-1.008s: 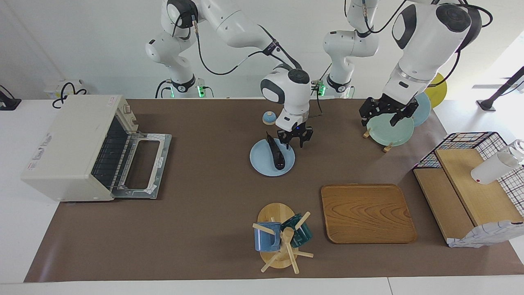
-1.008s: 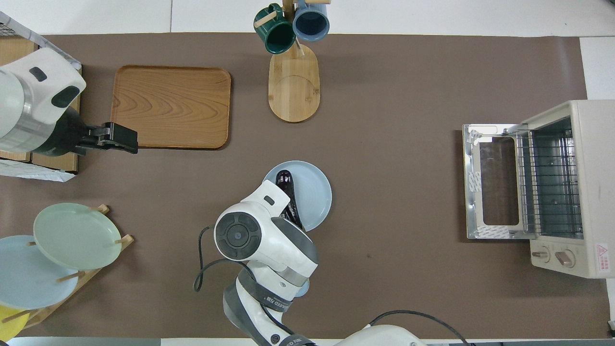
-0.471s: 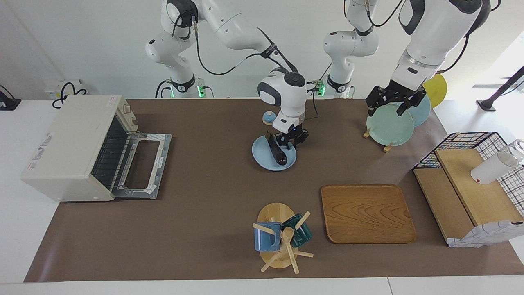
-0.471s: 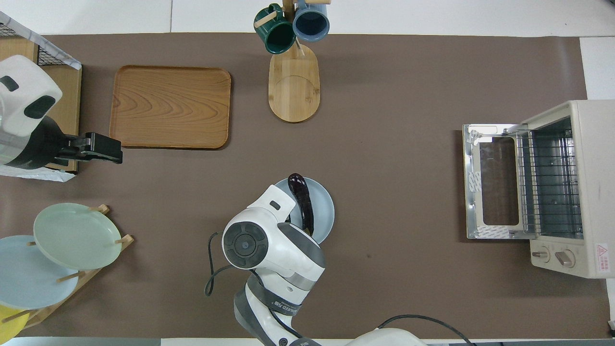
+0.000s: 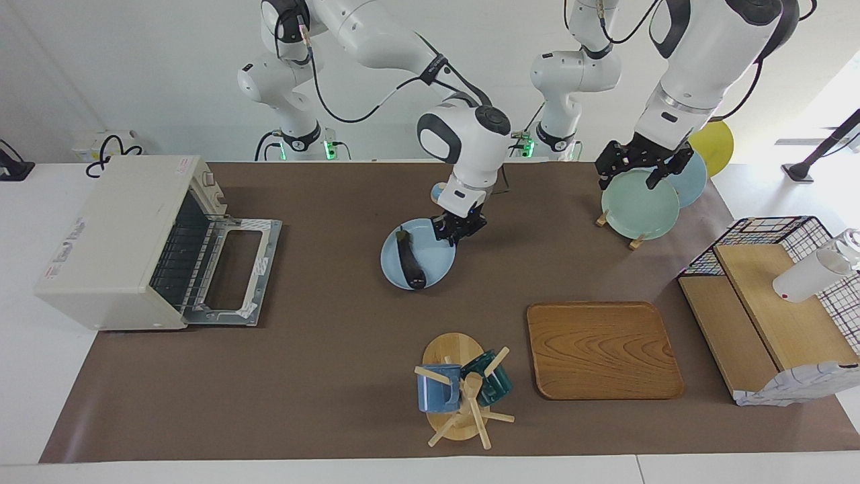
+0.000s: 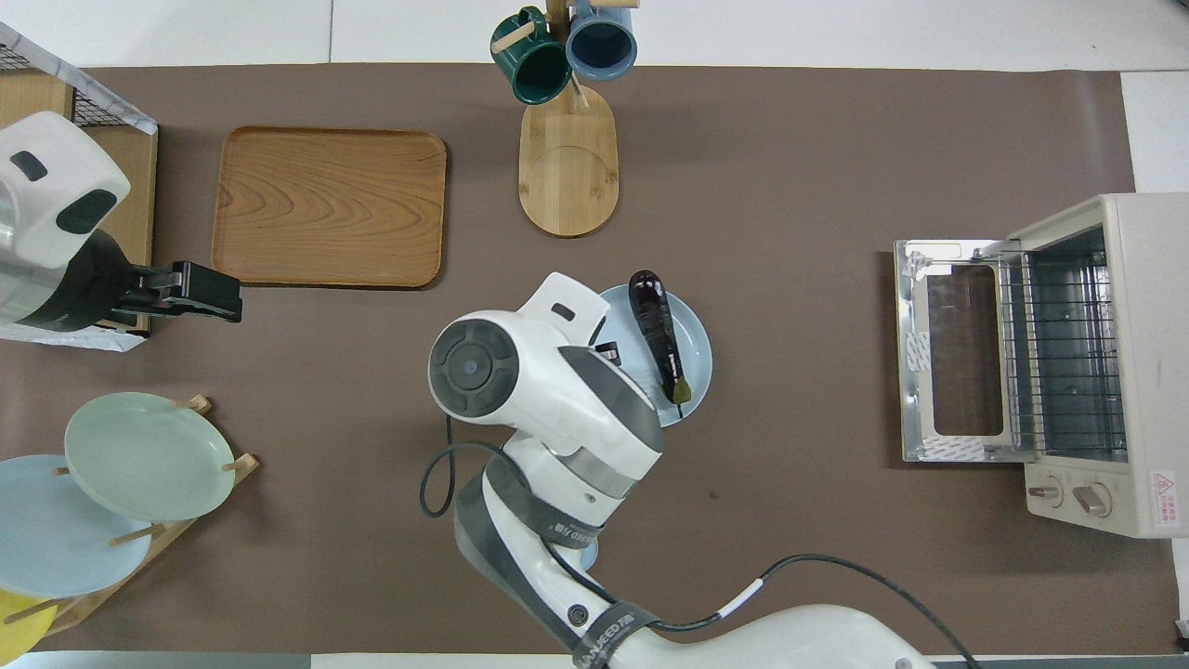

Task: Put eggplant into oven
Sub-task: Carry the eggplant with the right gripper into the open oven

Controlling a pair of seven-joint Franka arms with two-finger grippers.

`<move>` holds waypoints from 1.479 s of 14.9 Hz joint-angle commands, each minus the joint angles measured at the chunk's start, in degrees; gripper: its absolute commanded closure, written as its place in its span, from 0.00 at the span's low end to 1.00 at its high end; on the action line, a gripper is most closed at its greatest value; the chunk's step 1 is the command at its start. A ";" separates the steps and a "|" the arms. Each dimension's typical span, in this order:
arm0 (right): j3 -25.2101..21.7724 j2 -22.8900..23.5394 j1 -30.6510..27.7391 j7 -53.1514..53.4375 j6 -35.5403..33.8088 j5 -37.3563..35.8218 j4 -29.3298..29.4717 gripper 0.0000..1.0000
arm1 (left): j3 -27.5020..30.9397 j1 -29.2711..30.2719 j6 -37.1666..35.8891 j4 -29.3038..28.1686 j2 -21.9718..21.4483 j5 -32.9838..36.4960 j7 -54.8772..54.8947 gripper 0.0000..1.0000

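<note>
The dark purple eggplant [image 5: 410, 259] lies on a light blue plate [image 5: 433, 265] in the middle of the table; both also show in the overhead view, the eggplant [image 6: 655, 330] on the plate [image 6: 697, 348]. My right gripper [image 5: 457, 228] is shut on the plate's rim at the edge nearer to the robots and holds it low over the table. The cream oven [image 5: 114, 242] stands at the right arm's end with its door [image 5: 235, 269] folded down and its wire rack [image 6: 1059, 353] showing. My left gripper [image 5: 638, 171] hangs over the table between the plate rack and the wooden tray.
A mug tree [image 5: 460, 396] with two mugs and a wooden tray [image 5: 601, 349] lie farther from the robots. A rack with a green plate [image 5: 638, 212] and a wire basket [image 5: 772, 302] stand at the left arm's end. A small blue-topped thing [image 5: 437, 193] sits near the right arm.
The right gripper closed on the blue plate's rim and has moved it, with the eggplant on it, toward the oven. The left gripper rose a little beside the plate rack.
</note>
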 commanded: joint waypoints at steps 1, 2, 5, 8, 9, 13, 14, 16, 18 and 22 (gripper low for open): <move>0.68 -4.58 -7.26 -8.92 -6.28 -0.72 -1.02 1.00 | -0.18 0.04 -2.00 -0.35 -0.67 1.08 0.68 0.00; 0.68 -5.82 -9.90 -11.30 -7.17 -0.72 -2.15 1.00 | -0.18 0.04 -1.82 -0.27 -0.58 1.08 0.77 0.00; 0.60 -9.69 -15.89 -15.97 -7.18 -0.90 -8.30 1.00 | -0.09 0.13 -1.30 1.22 0.12 0.90 0.86 0.00; 0.51 -13.20 -17.75 -16.16 -6.74 -7.37 -15.85 1.00 | 0.00 0.04 -1.38 0.79 0.04 0.81 0.86 0.00; 0.51 -14.52 -18.62 -16.25 -6.56 -9.57 -18.14 1.00 | 0.00 0.04 -1.64 0.79 0.03 0.81 0.86 0.00; 0.51 -16.20 -25.82 -23.00 -6.12 -13.90 -20.18 1.00 | 0.00 0.13 -1.91 0.79 0.03 0.81 0.86 0.00; 0.60 -16.64 -28.45 -24.85 -5.69 -13.90 -20.44 1.00 | 0.00 0.13 -1.82 0.79 0.03 0.81 0.86 0.00; 0.60 -17.08 -31.27 -26.88 -2.97 -13.90 -22.72 1.00 | -0.18 0.22 -1.82 0.70 -0.31 0.81 0.42 0.00; 0.51 -19.71 -33.21 -27.85 2.29 -13.90 -28.24 1.00 | -0.18 0.31 -2.00 0.61 -0.49 0.81 0.42 0.00; 0.51 -21.04 -37.87 -32.32 5.22 -13.73 -31.87 1.00 | -0.44 0.92 -2.09 0.35 -0.49 0.81 0.25 0.00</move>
